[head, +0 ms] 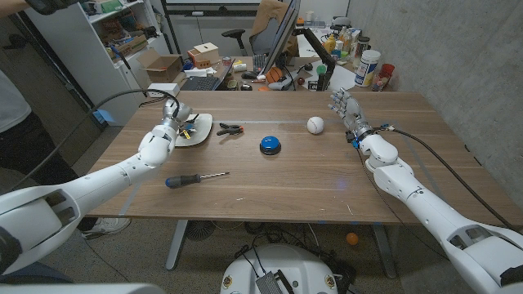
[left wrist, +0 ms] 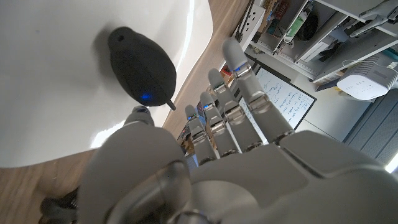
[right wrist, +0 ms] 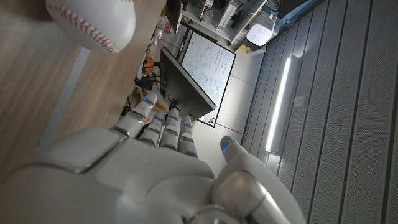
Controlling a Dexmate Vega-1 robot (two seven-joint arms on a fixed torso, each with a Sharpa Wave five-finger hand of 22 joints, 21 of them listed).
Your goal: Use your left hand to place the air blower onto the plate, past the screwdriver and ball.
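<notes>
One black air blower (left wrist: 140,71) lies on the white plate (left wrist: 56,124), which sits at the table's far left part. In the left wrist view the blower's thin nozzle points toward the left hand (left wrist: 236,143), whose fingers (left wrist: 239,78) reach out straight beside the plate's rim, apart from the blower and holding nothing. In the head view the left hand (head: 167,131) sits at the plate's (head: 204,122) left edge.

A black clip-like tool (head: 231,130) lies just right of the plate, then a blue round object (head: 270,145) near the table's middle. The screwdriver (head: 194,179), with blue-and-black handle, lies nearer the robot, well apart from the plate. The ball (head: 315,125), a white baseball, rests on the wooden table (head: 286,184) farther right, near the right hand (head: 347,110), which stands upright with fingers spread and empty; the right wrist view shows the ball (right wrist: 93,22) beyond that hand (right wrist: 155,168).
</notes>
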